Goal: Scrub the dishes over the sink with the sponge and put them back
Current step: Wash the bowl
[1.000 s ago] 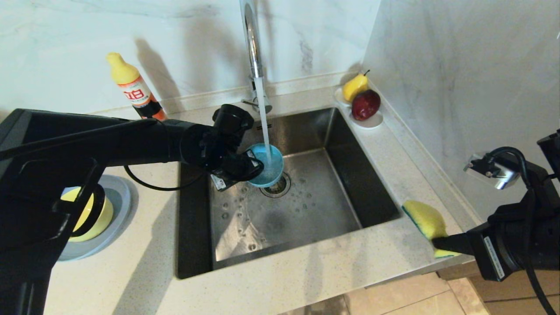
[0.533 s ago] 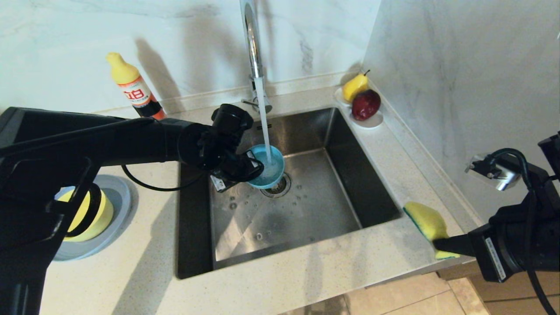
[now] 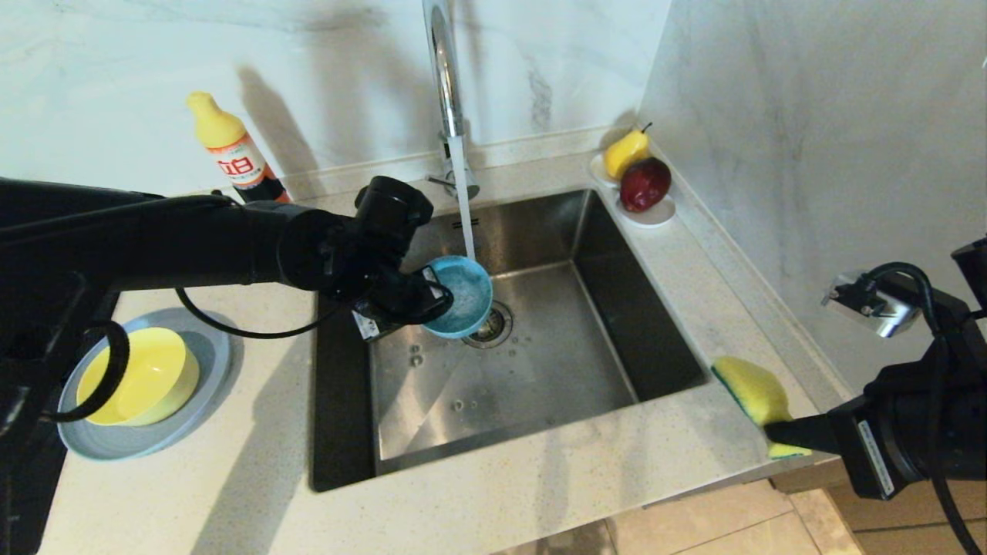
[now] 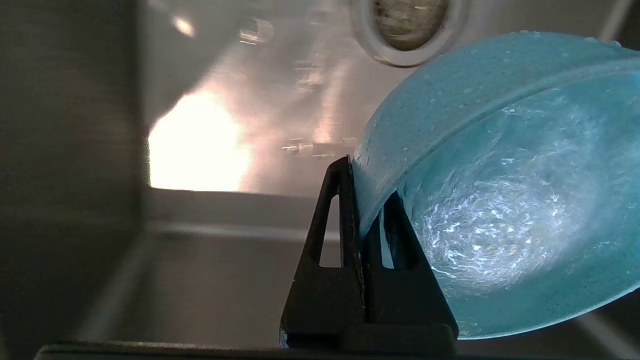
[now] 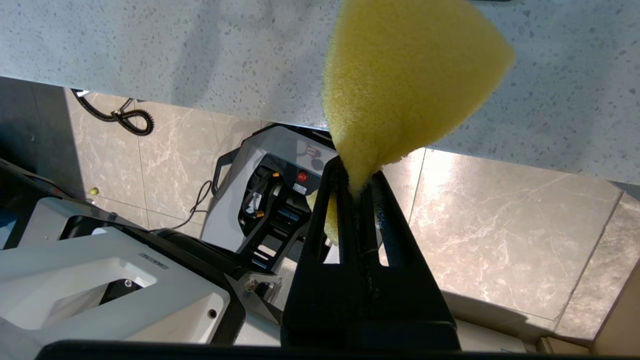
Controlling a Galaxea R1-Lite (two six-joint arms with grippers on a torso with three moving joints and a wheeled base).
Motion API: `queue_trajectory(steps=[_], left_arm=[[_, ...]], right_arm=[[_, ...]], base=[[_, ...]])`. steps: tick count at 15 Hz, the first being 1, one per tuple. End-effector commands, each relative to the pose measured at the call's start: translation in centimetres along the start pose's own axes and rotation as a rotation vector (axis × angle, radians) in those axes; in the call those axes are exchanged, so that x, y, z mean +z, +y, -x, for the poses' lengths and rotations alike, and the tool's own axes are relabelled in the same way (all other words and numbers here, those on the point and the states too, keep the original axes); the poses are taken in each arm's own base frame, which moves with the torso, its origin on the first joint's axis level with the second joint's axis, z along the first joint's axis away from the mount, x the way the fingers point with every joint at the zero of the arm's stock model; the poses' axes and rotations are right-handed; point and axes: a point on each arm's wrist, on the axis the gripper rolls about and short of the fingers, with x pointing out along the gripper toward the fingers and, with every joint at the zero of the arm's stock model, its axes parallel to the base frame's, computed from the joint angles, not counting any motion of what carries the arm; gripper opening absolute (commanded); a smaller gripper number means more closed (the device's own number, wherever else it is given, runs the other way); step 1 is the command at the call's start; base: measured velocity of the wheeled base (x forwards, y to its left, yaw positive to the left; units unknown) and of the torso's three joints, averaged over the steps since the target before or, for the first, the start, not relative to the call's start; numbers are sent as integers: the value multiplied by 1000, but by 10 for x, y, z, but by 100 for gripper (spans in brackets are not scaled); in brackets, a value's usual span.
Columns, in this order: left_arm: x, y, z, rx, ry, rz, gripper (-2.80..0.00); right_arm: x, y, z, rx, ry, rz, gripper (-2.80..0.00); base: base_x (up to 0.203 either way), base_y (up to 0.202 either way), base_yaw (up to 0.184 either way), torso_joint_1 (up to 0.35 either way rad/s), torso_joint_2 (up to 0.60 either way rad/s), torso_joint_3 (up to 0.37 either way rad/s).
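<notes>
My left gripper point(image 3: 432, 297) is shut on the rim of the small teal-blue bowl point(image 3: 463, 294), held tilted over the sink point(image 3: 540, 362) beside the stream from the faucet point(image 3: 443, 85). In the left wrist view the wet bowl point(image 4: 500, 200) is pinched between the fingers point(image 4: 345, 200), above the drain point(image 4: 407, 20). My right gripper point(image 3: 779, 432) is shut on the yellow sponge point(image 3: 752, 389) at the counter's front right corner; the right wrist view shows the sponge point(image 5: 405, 80) squeezed at the fingertips. The yellow-green bowl point(image 3: 139, 385) sits on the grey-blue plate point(image 3: 197, 408) left of the sink.
A detergent bottle point(image 3: 231, 158) stands at the back left wall. A small white dish point(image 3: 655, 216) with a pear and a red apple sits at the sink's back right corner. The marble wall rises close on the right. Water runs from the faucet.
My left arm has drawn back and lifted slightly, moving the teal bowl left out from under the stream and tilting it more. The yellow-green bowl and plate are now uncovered. The right arm holds still.
</notes>
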Motion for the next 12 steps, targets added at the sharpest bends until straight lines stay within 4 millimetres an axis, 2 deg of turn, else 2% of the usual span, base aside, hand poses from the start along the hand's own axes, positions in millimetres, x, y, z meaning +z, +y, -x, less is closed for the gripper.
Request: queue_trajectory(steps=[1, 7, 12], left_arm=[[0, 12, 35, 36, -69, -42, -280], [-8, 41, 89, 68, -350, -220, -280], [-14, 51, 101, 27, -536, -280, -280]], right_arm=[[-1, 0, 7, 2, -18, 0, -280], [-6, 0, 12, 4, -26, 4, -280], [-9, -2, 10, -2, -11, 4, -280]], base=[[0, 0, 0, 0, 0, 0], [0, 0, 0, 0, 0, 0], [0, 0, 0, 0, 0, 0]])
